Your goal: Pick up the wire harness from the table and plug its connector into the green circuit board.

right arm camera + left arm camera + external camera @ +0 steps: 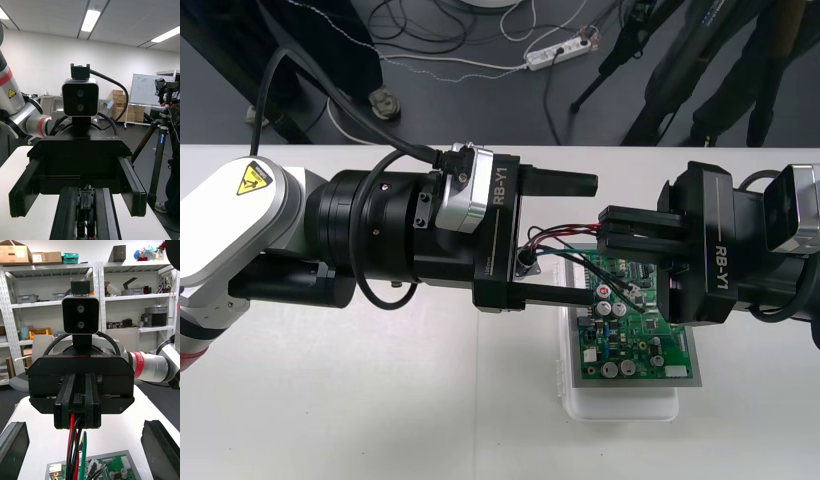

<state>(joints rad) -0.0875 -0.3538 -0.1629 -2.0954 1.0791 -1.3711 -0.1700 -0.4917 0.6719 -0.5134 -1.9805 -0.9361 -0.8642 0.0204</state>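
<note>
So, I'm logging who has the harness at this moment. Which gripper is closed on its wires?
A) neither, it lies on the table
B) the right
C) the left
B: the right gripper is shut on the harness, whose red and black wires hang from between its fingers above the green circuit board, while the left gripper stands open.

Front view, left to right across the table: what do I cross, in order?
Left arm → left gripper, open → right gripper, shut on the harness. The board is left out because it overlaps the right gripper.
</note>
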